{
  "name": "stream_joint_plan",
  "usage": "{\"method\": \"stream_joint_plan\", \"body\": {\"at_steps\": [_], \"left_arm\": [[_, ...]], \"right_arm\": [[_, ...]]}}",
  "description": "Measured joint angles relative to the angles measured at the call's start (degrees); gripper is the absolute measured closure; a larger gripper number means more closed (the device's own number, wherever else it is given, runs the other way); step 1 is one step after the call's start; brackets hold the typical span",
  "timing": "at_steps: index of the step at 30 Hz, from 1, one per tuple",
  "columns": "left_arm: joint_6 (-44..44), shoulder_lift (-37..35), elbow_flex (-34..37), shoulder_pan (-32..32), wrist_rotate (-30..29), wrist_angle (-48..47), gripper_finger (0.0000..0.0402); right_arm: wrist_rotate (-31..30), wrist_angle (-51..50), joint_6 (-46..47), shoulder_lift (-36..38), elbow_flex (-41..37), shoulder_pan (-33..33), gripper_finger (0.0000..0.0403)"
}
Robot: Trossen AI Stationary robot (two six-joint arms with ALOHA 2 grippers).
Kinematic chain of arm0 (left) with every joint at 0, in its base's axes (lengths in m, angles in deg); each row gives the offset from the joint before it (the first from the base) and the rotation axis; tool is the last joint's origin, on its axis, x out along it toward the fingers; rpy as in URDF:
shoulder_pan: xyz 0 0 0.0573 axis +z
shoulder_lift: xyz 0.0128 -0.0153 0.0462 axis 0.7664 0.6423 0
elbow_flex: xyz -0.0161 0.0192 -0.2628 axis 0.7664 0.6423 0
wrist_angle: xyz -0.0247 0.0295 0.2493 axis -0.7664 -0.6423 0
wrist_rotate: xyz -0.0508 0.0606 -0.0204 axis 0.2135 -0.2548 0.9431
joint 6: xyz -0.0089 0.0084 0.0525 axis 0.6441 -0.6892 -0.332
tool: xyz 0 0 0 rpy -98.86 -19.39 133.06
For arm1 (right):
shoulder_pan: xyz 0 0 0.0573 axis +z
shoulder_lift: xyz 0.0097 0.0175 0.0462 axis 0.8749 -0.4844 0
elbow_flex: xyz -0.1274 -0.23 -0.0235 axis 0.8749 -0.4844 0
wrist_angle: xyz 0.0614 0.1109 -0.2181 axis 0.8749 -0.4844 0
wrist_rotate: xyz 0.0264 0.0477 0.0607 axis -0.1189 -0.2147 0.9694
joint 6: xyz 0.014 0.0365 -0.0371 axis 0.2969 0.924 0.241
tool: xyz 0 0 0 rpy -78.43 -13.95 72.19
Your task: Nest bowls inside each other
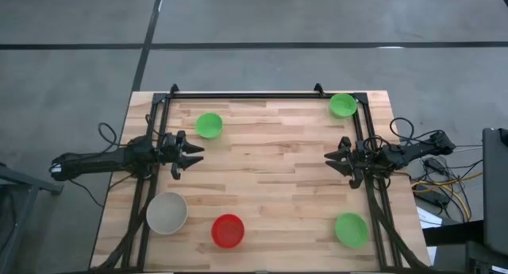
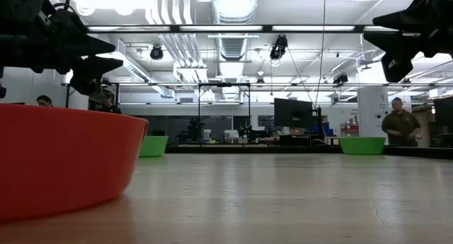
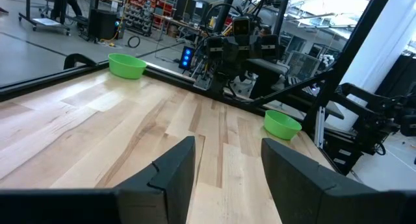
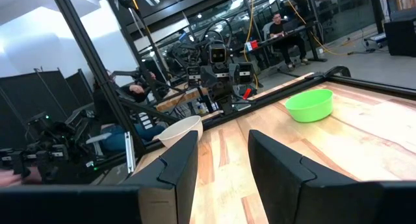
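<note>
Five bowls rest on their bases on the wooden table [image 1: 270,187]. Green bowls sit at the far left [image 1: 209,125], the far right [image 1: 343,106] and the near right [image 1: 351,229]. A red bowl [image 1: 228,230] and an off-white bowl [image 1: 167,213] sit at the near left. My left gripper [image 1: 196,156] hovers open at the left side, pointing level toward the right; its wrist view shows two green bowls [image 3: 127,65] [image 3: 281,124] beyond the open fingers. My right gripper [image 1: 329,160] hovers open at the right side, facing left toward a green bowl [image 4: 311,105] and the off-white bowl [image 4: 179,130].
Black rails [image 1: 262,95] frame the table's far, left and right sides. Cables [image 1: 444,187] lie off the right edge. In the low view, a person [image 2: 400,124] stands in the room beyond the table. Bare wood lies between the two grippers.
</note>
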Motion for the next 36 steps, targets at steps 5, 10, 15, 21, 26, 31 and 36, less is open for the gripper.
{"method": "stream_joint_plan", "body": {"at_steps": [5,10,15,21,26,31,36], "left_arm": [[0.0,0.0,0.0,0.0,0.0,0.0,0.0220],[0.0,0.0,0.0,0.0,0.0,0.0,0.0220],[0.0,0.0,0.0,0.0,0.0,0.0,0.0220],[2.2,0.0,0.0,0.0,0.8,0.0,0.0220],[4.9,0.0,0.0,0.0,2.8,0.0,0.0220],[3.7,0.0,-1.5,0.0,2.8,0.0,0.0220],[2.2,0.0,-4.4,0.0,2.8,-0.6,0.0220]], "right_arm": [[0.0,0.0,0.0,0.0,0.0,0.0,0.0271],[0.0,0.0,0.0,0.0,0.0,0.0,0.0271],[0.0,0.0,0.0,0.0,0.0,0.0,0.0271],[0.0,0.0,0.0,0.0,0.0,0.0,0.0271],[0.0,0.0,0.0,0.0,0.0,0.0,0.0271],[0.0,0.0,0.0,0.0,0.0,0.0,0.0271],[0.0,0.0,0.0,0.0,0.0,0.0,0.0271]]}}
